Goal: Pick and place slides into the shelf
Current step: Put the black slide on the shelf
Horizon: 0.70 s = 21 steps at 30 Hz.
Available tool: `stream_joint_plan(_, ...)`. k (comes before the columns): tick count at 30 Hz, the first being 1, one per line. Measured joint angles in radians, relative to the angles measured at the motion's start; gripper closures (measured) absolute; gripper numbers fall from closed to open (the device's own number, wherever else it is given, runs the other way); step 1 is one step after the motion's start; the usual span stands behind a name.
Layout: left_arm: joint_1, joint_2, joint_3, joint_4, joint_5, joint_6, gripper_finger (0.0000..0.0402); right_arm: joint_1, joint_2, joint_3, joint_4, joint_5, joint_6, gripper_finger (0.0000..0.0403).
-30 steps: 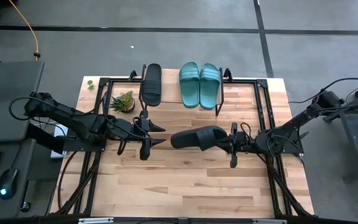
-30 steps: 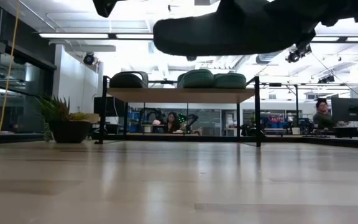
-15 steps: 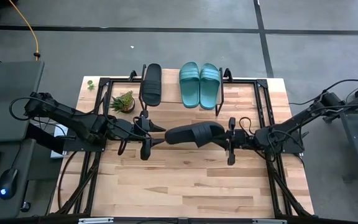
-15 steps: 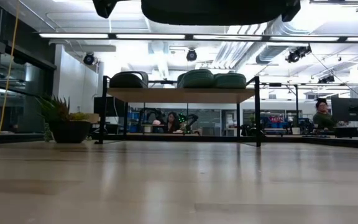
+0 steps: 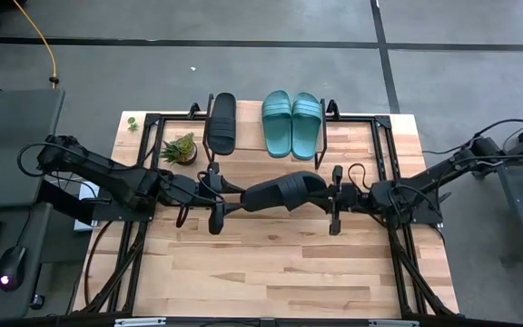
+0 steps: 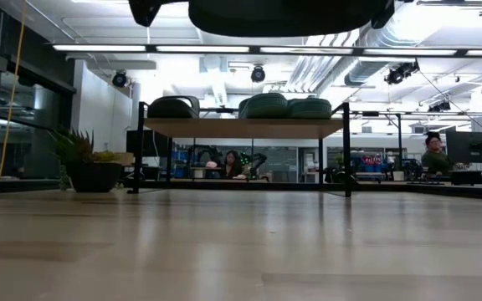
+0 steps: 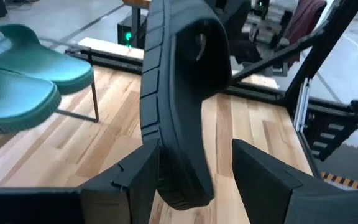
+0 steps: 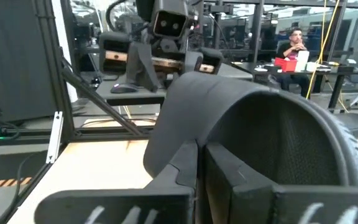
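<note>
My right gripper (image 5: 322,196) is shut on a black slide (image 5: 284,194) and holds it in the air over the middle of the table. The slide is turned on its edge, and its free end (image 7: 179,180) reaches between the two fingers of my open left gripper (image 5: 233,198). I cannot tell whether either left finger touches it. On top of the shelf (image 6: 245,127) at the far edge lie another black slide (image 5: 221,123) and two teal slides (image 5: 291,123), soles down. My right gripper holds the black slide by its wide strap (image 8: 179,118), pinching the strap wall with one finger (image 8: 225,177) under the arch and the other outside. The fingers come level from the table's right side. The slide is lifted clear and juts leftward from the fingers, on its edge.
A small potted plant (image 5: 182,147) stands left of the shelf. Black frame rails (image 5: 384,154) run along the table's sides. The near half of the wooden table (image 5: 271,272) is bare. People sit at desks in the room beyond (image 6: 432,150).
My right gripper has carried the black slide up and toward the table's left, rolling it a little. The slide's free end has come in between the left gripper's fingers. In the low view the slide has risen to the picture's top edge.
</note>
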<state>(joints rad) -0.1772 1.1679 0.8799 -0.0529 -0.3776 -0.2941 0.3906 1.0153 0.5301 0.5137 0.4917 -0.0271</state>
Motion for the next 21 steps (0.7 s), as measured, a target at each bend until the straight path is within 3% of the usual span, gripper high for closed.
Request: stream_joint_plan(21,0.053,0.040,0.001,0.004,0.057,0.000,0.0218,-0.038,-0.003,0.007,0.053,-0.051,-0.079,0.0403)
